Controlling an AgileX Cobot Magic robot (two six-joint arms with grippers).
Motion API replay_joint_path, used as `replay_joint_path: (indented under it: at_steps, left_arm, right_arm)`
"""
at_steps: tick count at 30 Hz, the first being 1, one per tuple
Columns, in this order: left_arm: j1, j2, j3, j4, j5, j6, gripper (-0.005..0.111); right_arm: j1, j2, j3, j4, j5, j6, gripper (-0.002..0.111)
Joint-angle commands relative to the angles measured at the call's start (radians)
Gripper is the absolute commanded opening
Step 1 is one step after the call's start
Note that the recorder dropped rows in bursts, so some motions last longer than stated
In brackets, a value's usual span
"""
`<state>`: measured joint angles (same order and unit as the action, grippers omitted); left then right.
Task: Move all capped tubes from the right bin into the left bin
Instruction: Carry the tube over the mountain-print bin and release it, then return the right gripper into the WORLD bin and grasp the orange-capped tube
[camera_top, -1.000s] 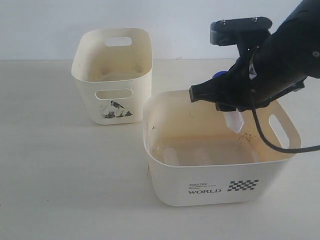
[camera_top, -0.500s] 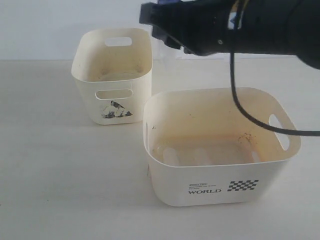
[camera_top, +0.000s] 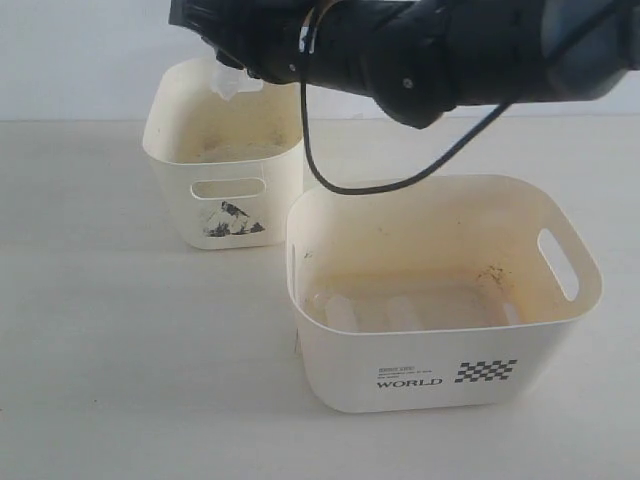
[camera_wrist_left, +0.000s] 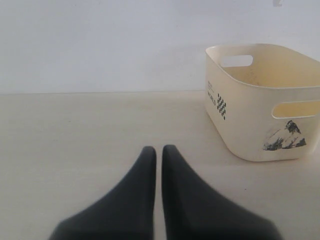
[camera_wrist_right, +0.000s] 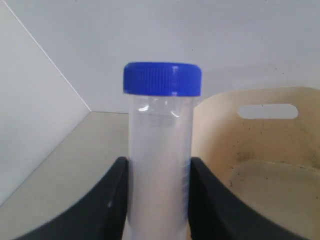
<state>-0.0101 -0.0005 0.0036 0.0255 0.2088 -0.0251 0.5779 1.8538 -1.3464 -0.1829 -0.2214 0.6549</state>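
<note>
A clear tube (camera_wrist_right: 159, 160) with a blue screw cap (camera_wrist_right: 162, 78) stands between the fingers of my right gripper (camera_wrist_right: 159, 167), which is shut on it. In the exterior view that gripper (camera_top: 232, 62) has reached across and hangs over the back rim of the left bin (camera_top: 222, 150); only the tube's pale tip (camera_top: 228, 85) shows below it. The left bin's inside (camera_wrist_right: 265, 155) lies just beyond the tube. No coloured cap shows in the right bin (camera_top: 440, 375). My left gripper (camera_wrist_left: 159, 150) is shut and holds nothing, low over the table.
The left bin (camera_wrist_left: 260, 100) stands to one side of my left gripper, with bare table between them. The black right arm (camera_top: 440, 50) and its cable (camera_top: 330, 175) span the space above both bins. A white wall runs behind the table.
The right arm has lifted the tube out of the right bin and carried it up and to the left, so it now hangs over the left bin.
</note>
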Motion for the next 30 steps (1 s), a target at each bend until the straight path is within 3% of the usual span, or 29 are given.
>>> replay_joint_path:
  at_steps: [1,3,5,6,8,14,18,25,30]
  left_arm:
    - [0.000,0.000,-0.004,-0.004,0.000,-0.010,0.004]
    - [0.000,0.000,-0.004,-0.004,0.000,-0.010,0.004]
    - [0.000,0.000,-0.004,-0.004,0.000,-0.010,0.004]
    - [0.000,0.000,-0.004,-0.004,0.000,-0.010,0.004]
    - [0.000,0.000,-0.004,-0.004,-0.002,-0.010,0.004]
    - [0.000,0.000,-0.004,-0.004,-0.002,-0.010,0.004]
    - [0.000,0.000,-0.004,-0.004,-0.002,-0.010,0.004]
    - [0.000,0.000,-0.004,-0.004,0.000,-0.010,0.004]
    - [0.000,0.000,-0.004,-0.004,0.000,-0.010,0.004]
  right_arm:
    - [0.000,0.077,-0.098,-0.004,0.034,-0.034,0.031]
    - [0.000,0.094,-0.121,-0.004,0.070,-0.036,0.059]
    - [0.000,0.099,-0.125,-0.004,0.083,-0.039,0.079]
    - [0.000,0.100,-0.125,-0.004,0.093,-0.039,0.083]
    - [0.000,0.100,-0.134,-0.004,0.130,-0.039,0.080]
    - [0.000,0.044,-0.159,-0.009,0.381,-0.053,0.046]
    - [0.000,-0.044,-0.159,-0.009,0.611,-0.216,0.027]
    - [0.000,-0.196,-0.142,-0.071,1.004,-0.255,0.023]
    - [0.000,-0.273,-0.031,-0.085,1.093,-0.222,0.023]
